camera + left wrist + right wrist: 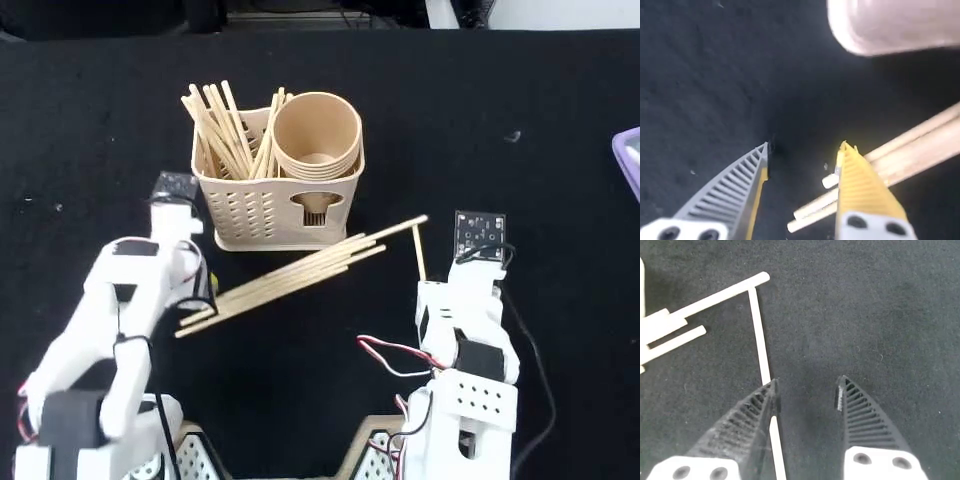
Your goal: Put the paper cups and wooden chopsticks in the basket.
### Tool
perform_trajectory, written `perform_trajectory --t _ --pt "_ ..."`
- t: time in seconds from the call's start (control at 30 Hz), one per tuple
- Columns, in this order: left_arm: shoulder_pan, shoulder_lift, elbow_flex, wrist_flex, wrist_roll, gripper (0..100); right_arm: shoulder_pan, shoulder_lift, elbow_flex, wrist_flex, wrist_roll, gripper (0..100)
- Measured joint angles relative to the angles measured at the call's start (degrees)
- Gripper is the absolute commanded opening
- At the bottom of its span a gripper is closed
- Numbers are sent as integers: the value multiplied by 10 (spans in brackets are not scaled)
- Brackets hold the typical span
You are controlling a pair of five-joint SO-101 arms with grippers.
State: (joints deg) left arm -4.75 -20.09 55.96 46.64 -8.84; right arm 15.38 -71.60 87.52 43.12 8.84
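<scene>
The left gripper (804, 150) and right gripper (807, 385) both stand open and empty by loose chopsticks (290, 275) before the basket (250, 212).

The tabletop (500, 100) is covered in black cloth, matt and slightly fuzzy. The basket (250, 205) is smooth beige plastic. The paper cups (318, 125) are matt tan paper. The chopsticks (290, 275) are pale bare wood. The left claw (804, 146) is ribbed plastic, grey and yellow; the right claw (807, 381) is ribbed black plastic.
</scene>
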Motion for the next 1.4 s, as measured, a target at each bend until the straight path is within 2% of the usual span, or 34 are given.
perform_trajectory --t 0.37,0.73,0.9,1.1,1.17,1.3,1.4 --pt "86 -212 153 39 -20 223 0 0 0 0 0 194" --pt "-32 -357 158 49 -9 223 0 0 0 0 0 194" --pt "-28 -415 153 118 2 223 0 0 0 0 0 194" --pt "67 -519 94 280 -94 223 0 0 0 0 0 194" --pt "99 -554 89 305 -120 223 0 0 0 0 0 194" --pt "171 -607 92 301 -129 223 0 0 0 0 0 194" --pt "193 -627 130 236 -101 223 0 0 0 0 0 194"
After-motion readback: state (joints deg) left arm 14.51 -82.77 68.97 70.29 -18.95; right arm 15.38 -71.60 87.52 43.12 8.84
